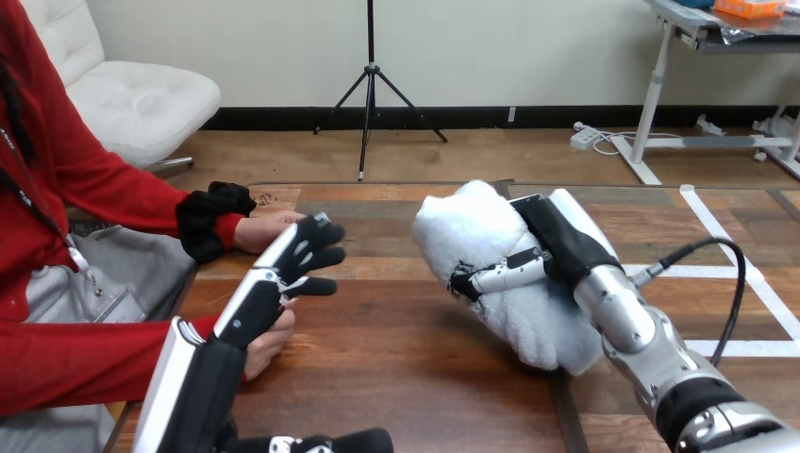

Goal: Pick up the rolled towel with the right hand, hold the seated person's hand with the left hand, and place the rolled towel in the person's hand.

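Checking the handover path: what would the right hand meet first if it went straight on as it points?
Probably nothing: the right hand, gripping the towel, aims at the table's far edge, missing the person's hands.

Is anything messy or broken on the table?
Nothing looks broken or spilled. The towel sits tilted in the right hand, whose thumb curls across it; that is just how it is held. The left hand, fingers straight, is raised above the person's hand.

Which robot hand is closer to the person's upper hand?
Left. The left hand is raised above the person's upper hand; the right hand is off to the right, fingers around the rolled towel.
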### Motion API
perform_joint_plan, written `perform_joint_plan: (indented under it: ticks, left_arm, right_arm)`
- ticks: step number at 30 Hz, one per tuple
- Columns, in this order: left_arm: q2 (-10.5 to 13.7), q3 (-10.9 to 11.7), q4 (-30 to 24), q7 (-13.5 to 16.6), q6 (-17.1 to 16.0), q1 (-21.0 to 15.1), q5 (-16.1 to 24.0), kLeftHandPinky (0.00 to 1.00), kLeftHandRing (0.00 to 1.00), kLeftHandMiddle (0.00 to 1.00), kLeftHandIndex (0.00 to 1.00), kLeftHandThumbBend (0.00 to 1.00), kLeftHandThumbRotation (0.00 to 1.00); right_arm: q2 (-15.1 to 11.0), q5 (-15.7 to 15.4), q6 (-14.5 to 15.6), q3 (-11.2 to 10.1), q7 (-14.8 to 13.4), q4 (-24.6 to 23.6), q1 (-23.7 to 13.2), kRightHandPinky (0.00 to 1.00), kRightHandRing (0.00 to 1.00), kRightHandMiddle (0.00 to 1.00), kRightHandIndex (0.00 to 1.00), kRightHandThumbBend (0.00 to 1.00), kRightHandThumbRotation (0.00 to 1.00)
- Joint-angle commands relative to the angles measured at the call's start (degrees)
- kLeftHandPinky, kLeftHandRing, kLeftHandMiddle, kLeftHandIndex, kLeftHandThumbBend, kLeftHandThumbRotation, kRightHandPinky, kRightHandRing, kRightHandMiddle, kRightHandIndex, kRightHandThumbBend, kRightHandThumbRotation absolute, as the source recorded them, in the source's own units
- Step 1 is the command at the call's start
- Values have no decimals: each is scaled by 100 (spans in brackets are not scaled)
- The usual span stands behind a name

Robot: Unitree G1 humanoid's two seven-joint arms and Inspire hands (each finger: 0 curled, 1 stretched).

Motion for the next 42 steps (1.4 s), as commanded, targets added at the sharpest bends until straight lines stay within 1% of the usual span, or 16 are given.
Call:
perform_joint_plan:
  ticks: [1, 2, 5, 8, 9, 11, 13, 15, 19, 23, 26, 31, 35, 37, 38, 42]
  left_arm:
    - [255, 36, -502, -165, 366, -41, -196, 76, 87, 93, 94, 100, 52]
    - [283, 31, -547, -198, 436, -18, -241, 77, 88, 94, 94, 100, 51]
    - [267, 177, -523, -155, 354, -57, -81, 78, 89, 95, 95, 100, 50]
    - [329, 227, -634, -189, 528, -13, -66, 78, 90, 96, 96, 100, 49]
    - [355, 283, -660, -185, 562, -9, 9, 78, 90, 96, 96, 100, 49]
    - [386, 354, -684, -181, 589, -7, 93, 78, 89, 95, 97, 100, 49]
    - [461, 451, -753, -206, 693, 17, 191, 78, 87, 93, 97, 100, 49]
    - [529, 570, -853, -225, 836, 37, 323, 78, 86, 90, 97, 100, 48]
    - [635, 683, -980, -275, 1000, 43, 357, 78, 84, 87, 97, 100, 47]
    - [705, 907, -1190, -238, 1250, 65, 677, 79, 82, 85, 98, 100, 47]
    - [776, 1007, -1284, -245, 1376, 61, 791, 80, 81, 84, 98, 100, 47]
    - [909, 1116, -1405, -302, 1593, 52, 868, 82, 81, 85, 98, 100, 45]
    - [1067, 1218, -1362, -358, 1690, -1, 894, 84, 82, 87, 97, 100, 41]
    - [1102, 1267, -1370, -363, 1755, -18, 945, 83, 83, 87, 96, 100, 41]
    - [1137, 1314, -1401, -380, 1854, -23, 1012, 82, 83, 87, 96, 100, 41]
    - [1263, 1403, -1420, -422, 2038, -64, 1087, 75, 82, 87, 94, 100, 40]
  right_arm:
    - [-77, 278, -480, -293, 127, -294, -59, 24, 30, 42, 42, 88, 0]
    - [-70, 320, -535, -329, 164, -292, -42, 23, 29, 42, 42, 88, 0]
    - [-54, 440, -669, -436, 280, -266, 14, 23, 29, 42, 42, 88, 0]
    - [-33, 517, -775, -498, 313, -252, 58, 23, 29, 42, 42, 88, 0]
    - [-25, 533, -816, -517, 316, -247, 75, 23, 28, 42, 42, 88, 0]
    - [-12, 541, -861, -538, 318, -240, 92, 23, 28, 41, 42, 88, 0]
    - [25, 667, -1027, -631, 450, -236, 140, 22, 28, 41, 42, 88, 0]
    - [68, 773, -1116, -709, 550, -224, 173, 22, 27, 40, 42, 87, 0]
    - [117, 808, -1222, -743, 558, -219, 212, 22, 26, 40, 42, 87, 0]
    - [181, 856, -1301, -786, 587, -222, 253, 22, 26, 39, 41, 87, 0]
    - [212, 841, -1390, -788, 565, -230, 290, 22, 25, 38, 41, 87, 0]
    - [263, 826, -1462, -790, 528, -245, 334, 22, 25, 37, 42, 87, 0]
    - [318, 852, -1527, -816, 551, -260, 378, 22, 24, 36, 42, 87, 1]
    - [341, 861, -1562, -829, 559, -268, 393, 21, 24, 36, 42, 87, 1]
    - [363, 883, -1597, -846, 578, -278, 408, 21, 24, 36, 42, 87, 1]
    - [421, 904, -1683, -884, 597, -311, 445, 20, 23, 34, 41, 87, 0]
